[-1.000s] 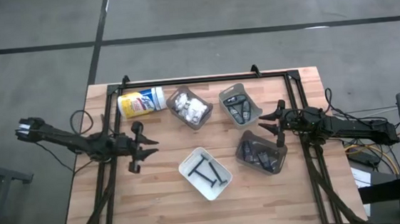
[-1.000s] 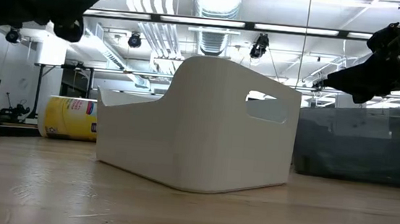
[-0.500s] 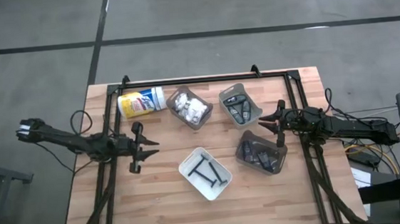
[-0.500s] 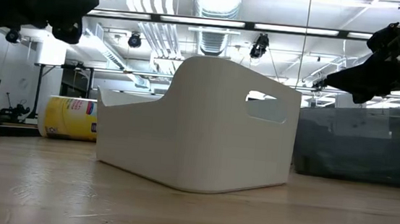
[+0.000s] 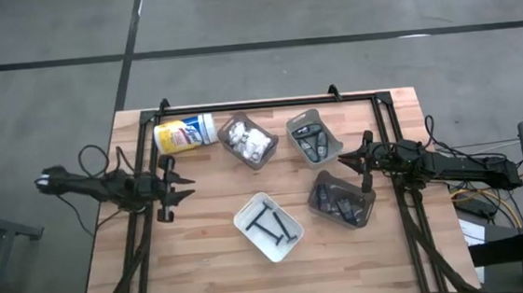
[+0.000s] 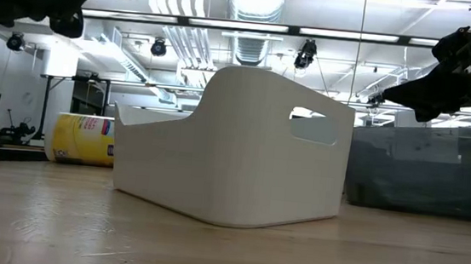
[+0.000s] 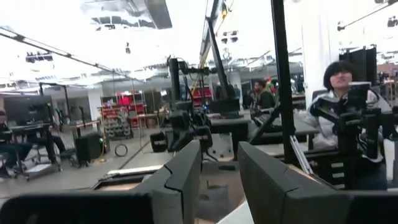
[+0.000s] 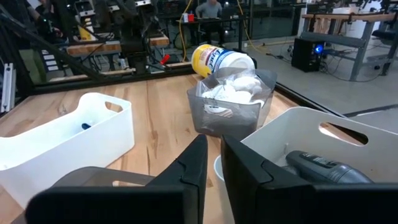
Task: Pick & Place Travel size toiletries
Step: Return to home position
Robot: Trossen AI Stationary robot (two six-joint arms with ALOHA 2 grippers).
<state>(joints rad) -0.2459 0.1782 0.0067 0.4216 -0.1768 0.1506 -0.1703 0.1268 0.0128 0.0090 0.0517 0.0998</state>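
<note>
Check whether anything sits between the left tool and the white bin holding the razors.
Nothing visible does. From above, only bare table lies between the open left tool and the white bin. The right tool waits beyond, beside a smoky bin.

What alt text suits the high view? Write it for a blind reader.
A white plastic bin holding thin dark blue sticks sits mid-table, three more filled bins nearby. The left end effector and right end effector hover at either side, empty. A yellow-labelled white canister lies beside the bins.
</note>
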